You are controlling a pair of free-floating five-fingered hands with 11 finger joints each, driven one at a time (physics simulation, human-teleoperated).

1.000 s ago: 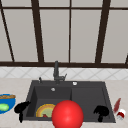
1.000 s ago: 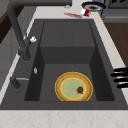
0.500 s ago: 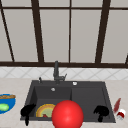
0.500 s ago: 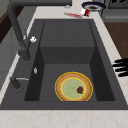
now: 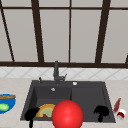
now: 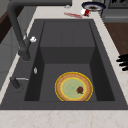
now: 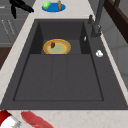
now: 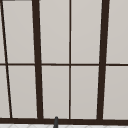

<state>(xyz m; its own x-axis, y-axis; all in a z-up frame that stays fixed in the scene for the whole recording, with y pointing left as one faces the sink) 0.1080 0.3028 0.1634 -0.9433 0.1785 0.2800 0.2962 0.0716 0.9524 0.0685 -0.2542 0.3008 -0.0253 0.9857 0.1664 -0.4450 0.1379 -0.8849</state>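
My left hand (image 5: 31, 114) hangs over the front left corner of the dark sink (image 5: 110, 100), fingers relaxed. In the right side view it floats, fingers spread, near the far front corner (image 7: 18, 6). My right hand (image 5: 101, 111) hovers over the sink's front right corner, holding nothing. Straight fingertips of a hand (image 6: 123, 62) reach in over the front counter in the left side view. A yellow-rimmed plate (image 5: 46, 110) (image 6: 73, 87) (image 7: 57, 46) lies in the left basin with a small red bit (image 6: 80, 90) on it. A big red ball (image 5: 67, 115) sits between the hands.
A blue plate (image 5: 5, 102) (image 7: 53, 6) with green and brown food stands on the left counter. A long red thing (image 5: 117, 105) (image 7: 35, 120) and a red-and-white thing (image 5: 121, 114) (image 7: 6, 120) lie on the right counter. The faucet (image 5: 56, 71) (image 6: 17, 32) rises behind the sink.
In the left side view the fingertips at the right edge have moved farther along the front counter. The plate and ball have not moved.
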